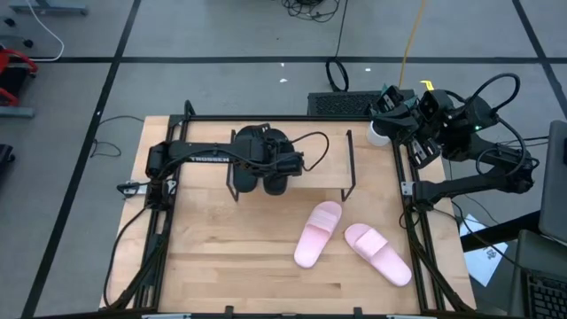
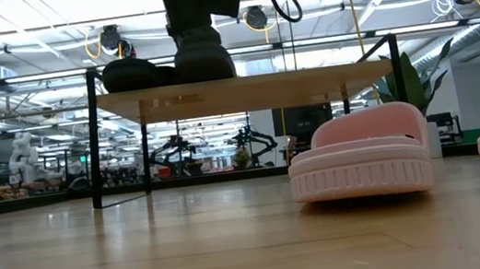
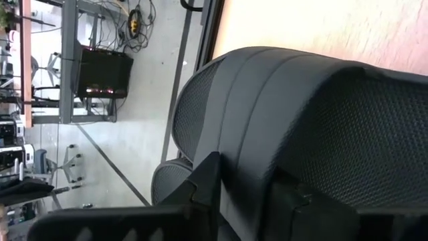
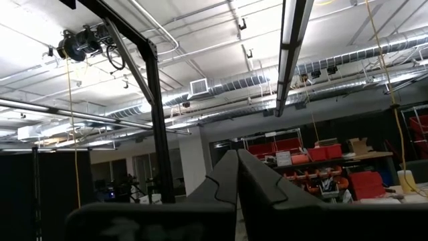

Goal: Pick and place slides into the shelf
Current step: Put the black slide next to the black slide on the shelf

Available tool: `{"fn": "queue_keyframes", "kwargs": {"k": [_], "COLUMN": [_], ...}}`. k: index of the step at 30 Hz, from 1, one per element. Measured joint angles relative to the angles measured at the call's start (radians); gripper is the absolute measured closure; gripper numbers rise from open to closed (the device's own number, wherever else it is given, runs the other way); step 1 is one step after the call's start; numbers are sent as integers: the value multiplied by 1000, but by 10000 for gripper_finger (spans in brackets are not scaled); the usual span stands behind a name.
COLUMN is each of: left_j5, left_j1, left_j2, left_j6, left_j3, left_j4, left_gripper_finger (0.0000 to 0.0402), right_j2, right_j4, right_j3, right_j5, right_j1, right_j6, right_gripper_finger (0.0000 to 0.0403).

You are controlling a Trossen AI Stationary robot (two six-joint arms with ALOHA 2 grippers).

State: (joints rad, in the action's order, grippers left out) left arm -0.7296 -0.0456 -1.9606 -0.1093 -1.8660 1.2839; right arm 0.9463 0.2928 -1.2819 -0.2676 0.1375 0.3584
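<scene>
Two black slides point(image 1: 249, 182) point(image 1: 276, 184) stand side by side, soles down, on the left part of the shelf point(image 1: 319, 168); the low view shows them on its plank point(image 2: 308, 84). My left gripper point(image 3: 244, 184) slants down onto the right-hand black slide point(image 2: 202, 60), its fingers parted at that slide's strap. Two pink slides point(image 1: 317, 233) point(image 1: 379, 252) lie soles down on the table in front of the shelf. My right gripper point(image 4: 237, 167) is shut on nothing, raised at the table's far right point(image 1: 394, 106). My left gripper comes at the black slide's strap point(image 3: 287, 114) slanting down from the table's left. One finger point(image 3: 204, 184) stands at the strap's edge, the other point(image 3: 301, 207) over its mesh top. I cannot tell whether either finger touches it. The slide rests on the shelf plank.
The shelf's right half is bare plank between its black end frames point(image 1: 349, 164). Black rails point(image 1: 416, 230) run along the table's left and right sides. A white object point(image 1: 378, 135) sits at the far right corner. Bare tabletop lies near the front left point(image 1: 221, 257).
</scene>
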Motion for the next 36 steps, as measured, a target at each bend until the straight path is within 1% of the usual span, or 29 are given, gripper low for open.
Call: {"fn": "queue_keyframes", "kwargs": {"k": [4,36], "left_j5": [-1,-2], "left_j1": [-1,-12], "left_j2": [0,0], "left_j6": [2,64], "left_j3": [0,1], "left_j4": [0,-1], "left_gripper_finger": [317,316], "right_j2": [0,0], "right_j4": [0,0], "right_j3": [0,0], "right_j5": [0,0], "right_j1": [0,0], "right_j6": [0,0], "right_gripper_finger": [403,403]}}
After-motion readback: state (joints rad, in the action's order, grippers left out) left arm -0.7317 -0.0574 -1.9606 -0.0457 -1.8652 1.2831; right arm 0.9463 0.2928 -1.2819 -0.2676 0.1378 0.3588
